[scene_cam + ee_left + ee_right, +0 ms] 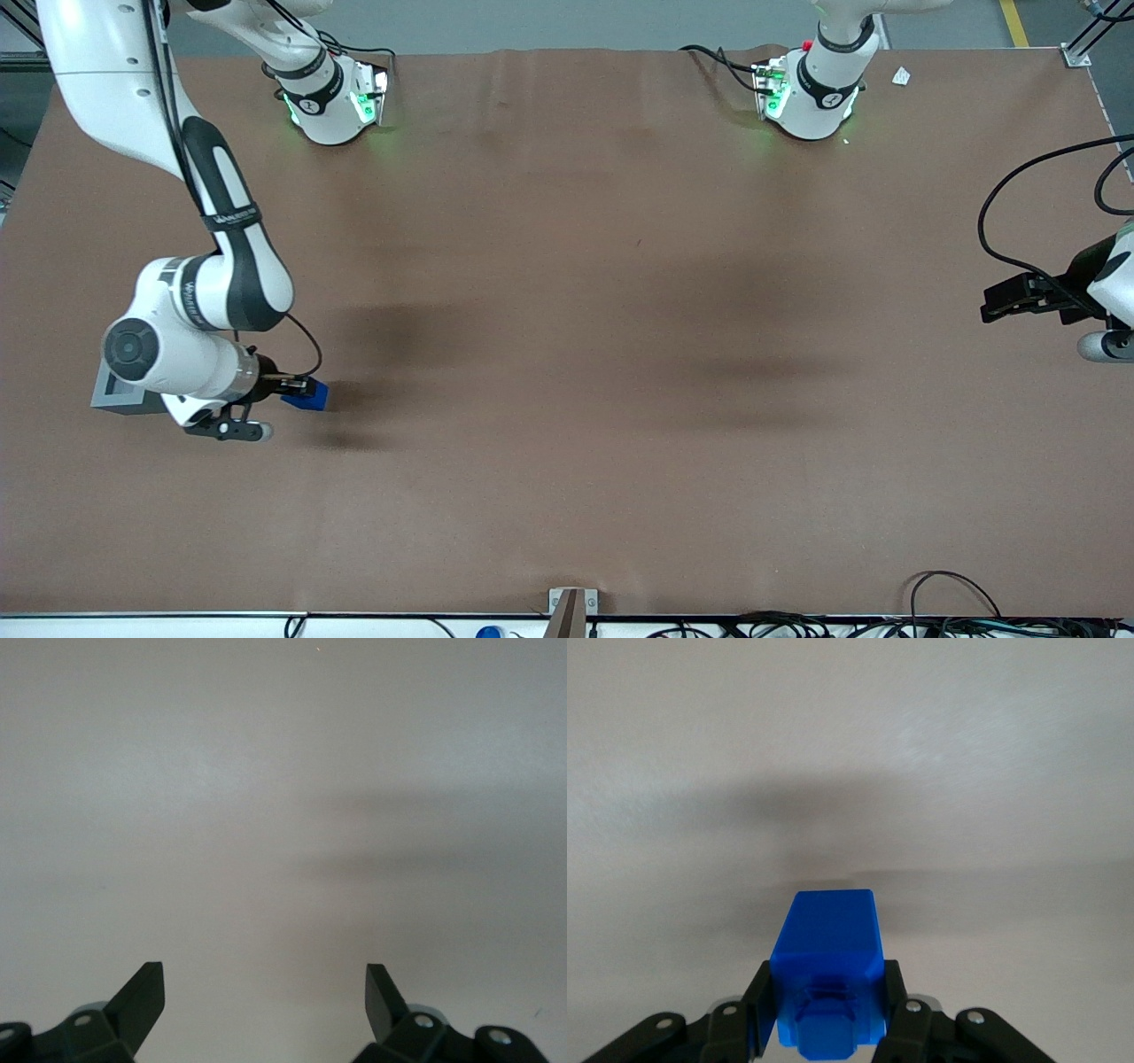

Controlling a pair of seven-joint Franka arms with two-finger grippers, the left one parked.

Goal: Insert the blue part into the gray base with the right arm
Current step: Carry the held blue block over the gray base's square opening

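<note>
The blue part [827, 974] is seen clamped between the closed jaws of the gripper [827, 1014] in the right wrist view. Only the front view shows the gray base [120, 392], largely covered by the right arm [190, 337], at the working arm's end of the worktop [620, 354], near the part.

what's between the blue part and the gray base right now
No separate object shows between them. The pincer is shut on the blue part, and the right arm's own wrist overhangs the gray base, covering most of it, so its top recess cannot be checked.
</note>
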